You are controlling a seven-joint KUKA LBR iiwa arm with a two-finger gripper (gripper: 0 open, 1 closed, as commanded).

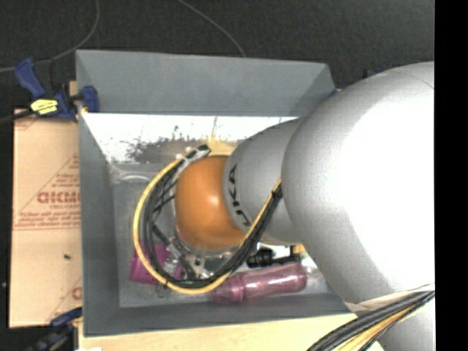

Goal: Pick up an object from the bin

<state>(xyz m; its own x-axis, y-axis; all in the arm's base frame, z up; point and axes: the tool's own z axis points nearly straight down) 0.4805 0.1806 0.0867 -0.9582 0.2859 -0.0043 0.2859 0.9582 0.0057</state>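
Note:
My gripper (184,259) reaches down into the front left part of the bin, largely hidden beneath the arm's orange cover. A magenta object (142,266) lies just to its left on the bin floor, partly behind the looping cables. To its right, along the front wall, lies a mauve bottle-like cylinder (268,281). Just above that cylinder sits a small black object with white marks (268,256).
The arm and its orange cover hang over most of the bin's floor and hide what lies beneath. A yellow cable and black cables loop around the wrist down to the floor. Bare grey floor shows at the back left.

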